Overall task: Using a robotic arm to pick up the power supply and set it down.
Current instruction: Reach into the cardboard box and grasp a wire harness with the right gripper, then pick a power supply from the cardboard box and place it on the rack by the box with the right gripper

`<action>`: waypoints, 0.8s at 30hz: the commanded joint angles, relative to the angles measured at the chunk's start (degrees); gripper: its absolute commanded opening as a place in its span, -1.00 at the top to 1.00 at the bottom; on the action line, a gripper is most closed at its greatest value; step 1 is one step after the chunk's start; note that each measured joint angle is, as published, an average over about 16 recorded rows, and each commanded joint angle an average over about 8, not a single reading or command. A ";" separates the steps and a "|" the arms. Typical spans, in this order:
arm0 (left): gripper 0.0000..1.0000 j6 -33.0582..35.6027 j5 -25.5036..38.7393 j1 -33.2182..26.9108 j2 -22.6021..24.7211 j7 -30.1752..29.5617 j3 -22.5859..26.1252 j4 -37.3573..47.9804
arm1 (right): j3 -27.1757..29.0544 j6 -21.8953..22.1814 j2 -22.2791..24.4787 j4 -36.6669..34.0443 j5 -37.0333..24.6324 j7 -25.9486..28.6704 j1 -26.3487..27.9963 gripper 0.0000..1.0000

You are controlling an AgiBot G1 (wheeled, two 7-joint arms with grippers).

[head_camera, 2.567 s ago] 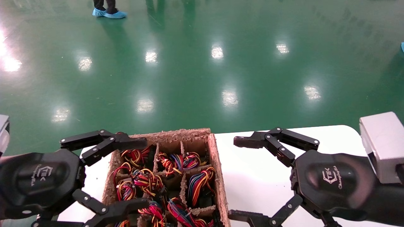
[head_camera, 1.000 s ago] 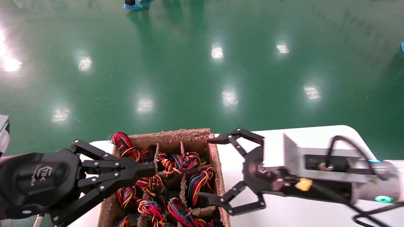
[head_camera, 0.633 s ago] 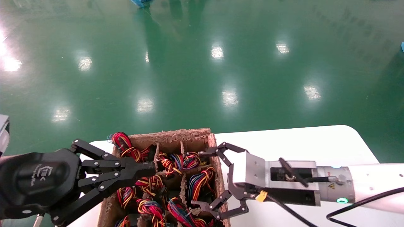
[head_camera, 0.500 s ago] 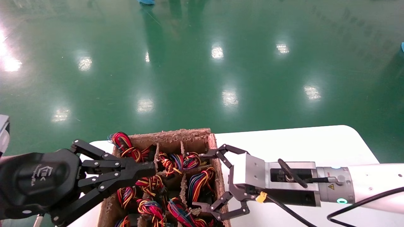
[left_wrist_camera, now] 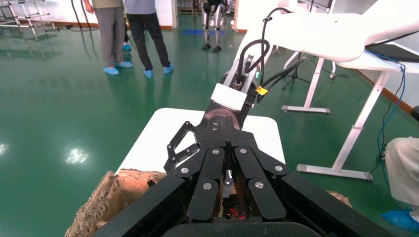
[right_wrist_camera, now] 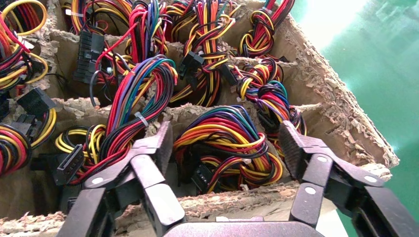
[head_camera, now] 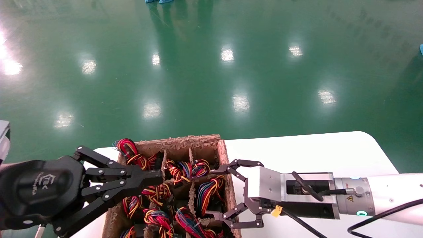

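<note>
Right gripper reaches in from 3 o'clock over the right wall of the cardboard crate, jaws spread wide. In the right wrist view its two fingers straddle one cell, a coil of red, yellow, blue and black wires between them, nothing held yet. That coil belongs to the power supply in the crate's right column, mid row, at about 6 o'clock in the head view. The grey metal body sits under the wires and is mostly hidden.

Left gripper lies at 9 o'clock across the crate's left cells, fingers closed together. Cannot tell whether it pinches any wire.

Handling, judged: metal box is stiff and fairly heavy for its size; wire bundle is soft, springy, and likely to snag neighbours or the ragged dividers. Grabbing wires alone risks slip and swing. Better to go deeper and clamp the box sides, or the tied base of the loom.

Beyond the crate at 12 o'clock, green floor.
</note>
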 commanded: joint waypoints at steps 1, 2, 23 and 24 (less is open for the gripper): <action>1.00 0.00 0.00 0.00 0.00 0.00 0.00 0.00 | -0.08 0.04 -0.14 -0.07 -0.10 -0.03 0.01 1.00; 1.00 0.00 0.00 0.00 0.00 0.00 0.00 0.00 | -0.13 -0.02 -0.16 -0.11 -0.18 -0.14 0.05 1.00; 1.00 0.00 0.00 0.00 0.00 0.00 0.00 0.00 | -0.16 -0.08 -0.14 0.78 -1.45 -3.90 0.37 1.00; 1.00 0.00 0.00 0.00 0.00 0.00 0.00 0.00 | -0.05 0.03 -0.13 0.96 -1.35 -4.09 0.28 1.00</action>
